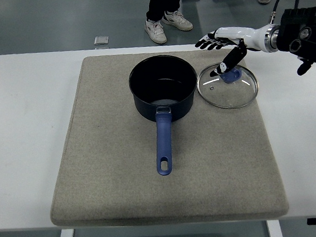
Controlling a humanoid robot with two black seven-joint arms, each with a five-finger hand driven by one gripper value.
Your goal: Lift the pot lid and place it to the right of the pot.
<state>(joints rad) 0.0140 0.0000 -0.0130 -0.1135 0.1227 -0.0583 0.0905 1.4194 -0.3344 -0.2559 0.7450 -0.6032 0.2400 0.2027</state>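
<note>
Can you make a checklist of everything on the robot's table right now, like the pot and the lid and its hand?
Surface: white table with a grey mat.
Job's things: pot open, handle toward the near edge; glass lid flat on the mat, right of the pot.
Clutter: nothing seen.
Grippers: right hand open above the lid; left not in view.
Cables: black cable on the right arm.
Surroundings: people's legs and shoes; small object on the floor.

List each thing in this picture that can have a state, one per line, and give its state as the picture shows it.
pot: uncovered, upright on the mat, handle toward the near edge.
glass lid: off the pot, lying flat on the mat to the pot's right, knob up.
right hand: open, fingers spread above the lid, holding nothing.
mat: flat on the white table.
</note>
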